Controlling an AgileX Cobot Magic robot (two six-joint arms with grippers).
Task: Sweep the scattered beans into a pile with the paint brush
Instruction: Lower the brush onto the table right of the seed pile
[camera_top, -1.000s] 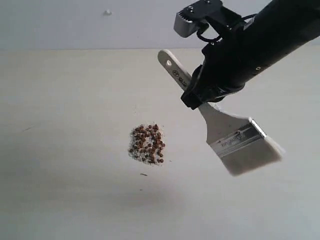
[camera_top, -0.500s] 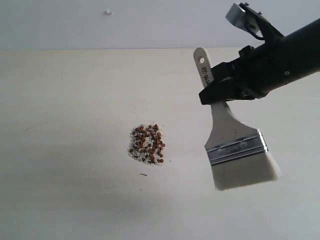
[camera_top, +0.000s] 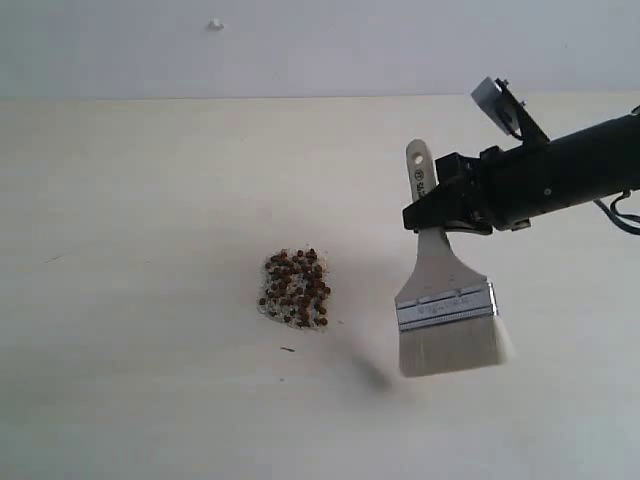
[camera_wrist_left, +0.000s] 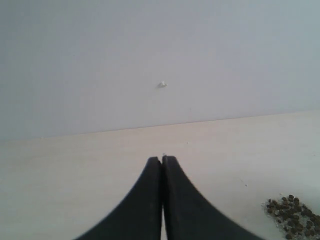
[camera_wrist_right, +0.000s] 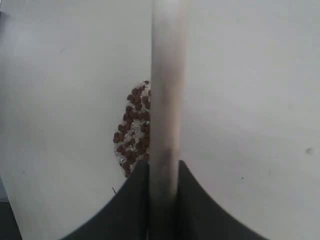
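Pale tabletop (camera_top: 150, 400) is filling nearly the whole scene, a grey wall (camera_top: 300, 50) rising beyond the beans (camera_top: 293, 290). Reaching in from the right of the beans, the right gripper (camera_top: 428, 215) is clamping the paint brush (camera_top: 447, 312) by its wooden handle. Its bristles are hanging down well apart from the beans and seemingly just off the surface. The left gripper (camera_wrist_left: 161, 200) is idling to one side of the beans, jaws pressed together on nothing. The beans are sitting in one tight cluster, a dark fleck (camera_top: 288, 349) lying just beside them. With the grip sitting partway down the handle, any hard stroke into the beans is risking the brush twisting and flinging grains outward, undoing the pile.
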